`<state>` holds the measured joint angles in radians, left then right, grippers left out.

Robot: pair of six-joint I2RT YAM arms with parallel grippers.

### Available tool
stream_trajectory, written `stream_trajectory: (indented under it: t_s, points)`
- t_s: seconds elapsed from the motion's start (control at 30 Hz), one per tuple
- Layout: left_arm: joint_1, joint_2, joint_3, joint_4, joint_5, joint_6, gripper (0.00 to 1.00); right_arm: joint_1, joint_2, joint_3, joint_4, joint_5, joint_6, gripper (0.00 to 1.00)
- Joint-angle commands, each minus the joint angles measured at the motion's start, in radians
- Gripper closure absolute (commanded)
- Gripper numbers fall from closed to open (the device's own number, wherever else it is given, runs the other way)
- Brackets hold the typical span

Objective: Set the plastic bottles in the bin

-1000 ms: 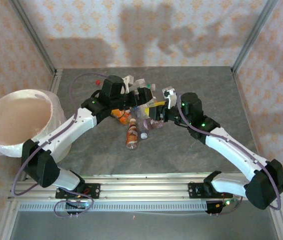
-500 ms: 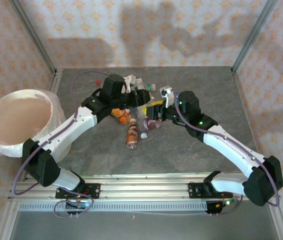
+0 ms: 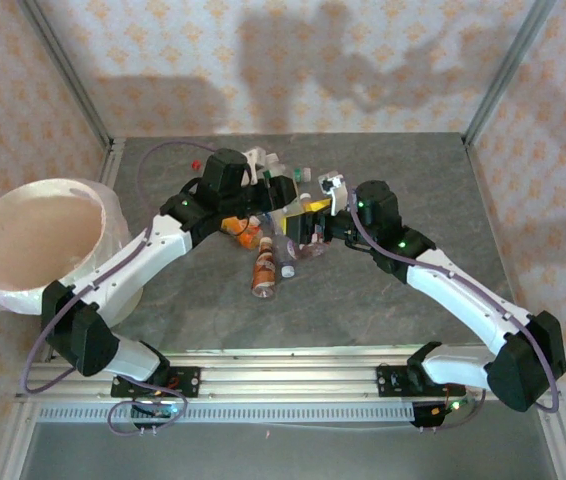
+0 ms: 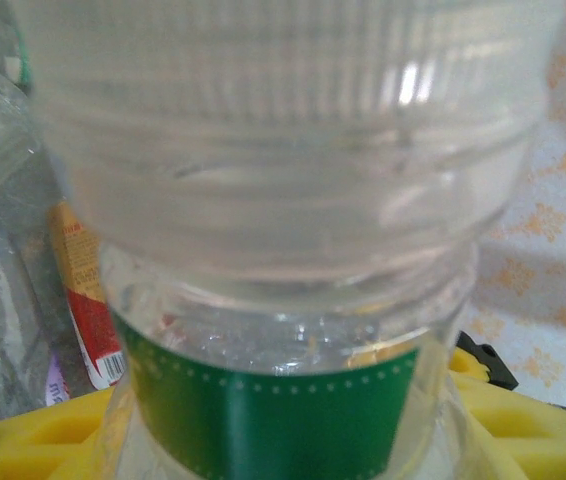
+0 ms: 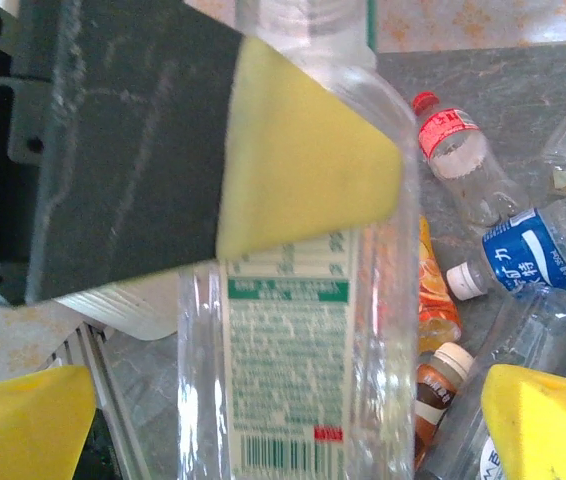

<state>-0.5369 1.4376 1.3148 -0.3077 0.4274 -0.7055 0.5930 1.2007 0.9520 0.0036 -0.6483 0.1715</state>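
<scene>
Change: right fingers (image 5: pixel 553 430) have closed in from the side far from the bin (image 3: pixel 8 293). They stand apart, straddling the green-label bottle (image 5: pixel 293 330). Left fingers (image 4: pixel 533 430) are clamped on that bottle, well right of the bin, over the other bottles (image 3: pixel 263 272). Likely both arms contesting one bottle; no bin-drop yet.

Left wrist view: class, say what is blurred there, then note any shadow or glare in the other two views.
Left wrist view: the bottle sits too close, its ribbed body soft, with a white glint. Top external view: arm shadows fall on the back wall. Right wrist view: the printed label is blurred.
</scene>
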Motion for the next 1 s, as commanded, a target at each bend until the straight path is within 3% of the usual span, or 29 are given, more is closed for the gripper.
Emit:
stream_trajectory:
  t_s: [0.0, 0.43, 0.77, 0.97]
  points:
    - [-0.007, -0.070, -0.003, -0.033, -0.100, 0.029, 0.40, 0.004, -0.058, 0.005, 0.030, 0.055, -0.011, 0.01]
    - [0.038, -0.259, 0.171, -0.432, -0.600, 0.220, 0.41, 0.004, -0.172, -0.085, 0.000, 0.475, -0.008, 0.01]
    - [0.068, -0.348, 0.309, -0.574, -0.945, 0.385, 0.41, 0.005, -0.160, -0.079, -0.002, 0.518, -0.004, 0.01]
    - [0.139, -0.374, 0.375, -0.620, -1.142, 0.439, 0.41, 0.004, -0.142, -0.069, 0.003, 0.507, 0.001, 0.01]
